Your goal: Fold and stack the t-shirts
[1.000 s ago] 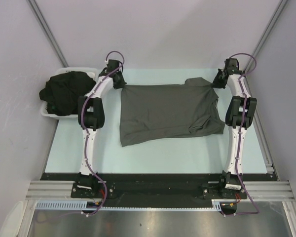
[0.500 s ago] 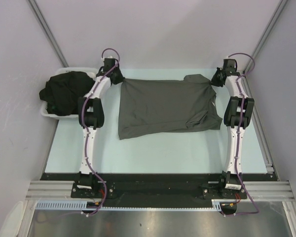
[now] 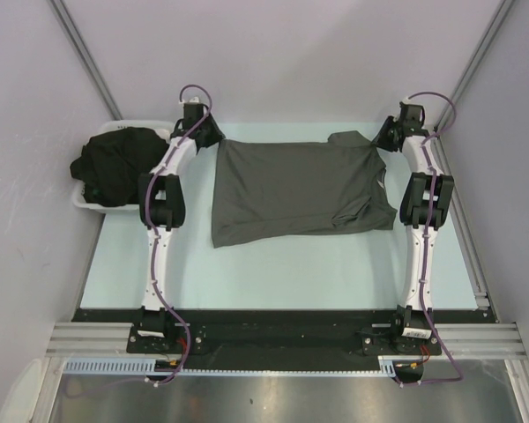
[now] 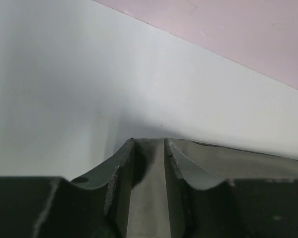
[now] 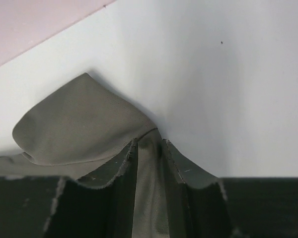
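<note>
Heap of black cloth t-shirts [image 3: 119, 163] fills the white plastic tray [image 3: 81, 201] at the far left corner of the pale surface [image 3: 317, 273], just beside the left arm's elbow. The left tool [image 3: 212, 138] is reached out to the far edge and meets the far left corner of a charcoal grey cloth t-shirt [image 3: 295, 189]. The left wrist view shows its jaws slightly parted, with grey cloth lying in the narrow gap between them.

The grey t-shirt is spread nearly flat across the middle of the surface between the two arms. Its long side runs left to right, and a few creases gather toward its right end, where the collar shows.

At the far right corner the right tool [image 3: 384, 139] touches the garment beside a short sleeve [image 5: 74, 124] that sticks out toward the back wall. Its jaws are parted a little too, with a strip of grey cloth between them. The pictures do not show either tool pinching the cloth.
</note>
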Robot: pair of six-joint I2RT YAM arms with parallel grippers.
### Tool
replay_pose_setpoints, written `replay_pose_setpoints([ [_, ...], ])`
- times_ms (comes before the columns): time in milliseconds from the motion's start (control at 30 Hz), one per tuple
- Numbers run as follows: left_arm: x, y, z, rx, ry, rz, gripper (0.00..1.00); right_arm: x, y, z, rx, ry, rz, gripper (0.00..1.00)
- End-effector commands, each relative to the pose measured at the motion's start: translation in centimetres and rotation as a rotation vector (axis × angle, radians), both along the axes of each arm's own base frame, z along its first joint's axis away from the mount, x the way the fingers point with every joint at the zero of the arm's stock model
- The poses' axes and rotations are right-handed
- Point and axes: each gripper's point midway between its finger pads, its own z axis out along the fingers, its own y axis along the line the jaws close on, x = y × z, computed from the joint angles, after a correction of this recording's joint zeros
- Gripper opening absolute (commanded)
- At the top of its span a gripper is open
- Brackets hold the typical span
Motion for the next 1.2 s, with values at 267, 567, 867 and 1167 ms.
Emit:
replay_pose_setpoints([
  [267,-2.3,-0.8,13.1,0.010,-0.190,-0.066,0.41,-2.7,-0.1,12.3,0.015,-0.121,0.011,0.27],
  [567,-10.7,-3.8,13.3,0.021,-0.098,-0.178,0.41,-11.6,1.7,10.4,0.026,0.084,-0.013,0.27],
  [867,-18.9,-7.4,14.1,-0.009,-0.046,-0.285,0.41,-18.8,3.3,5.6,0.036,0.271,-0.011,0.29],
  [1167,-22.6,-6.5,15.2,0.013,-0.043,-0.282,0.43,-19.1,5.3,4.5,0.055,0.300,0.034,0.31],
])
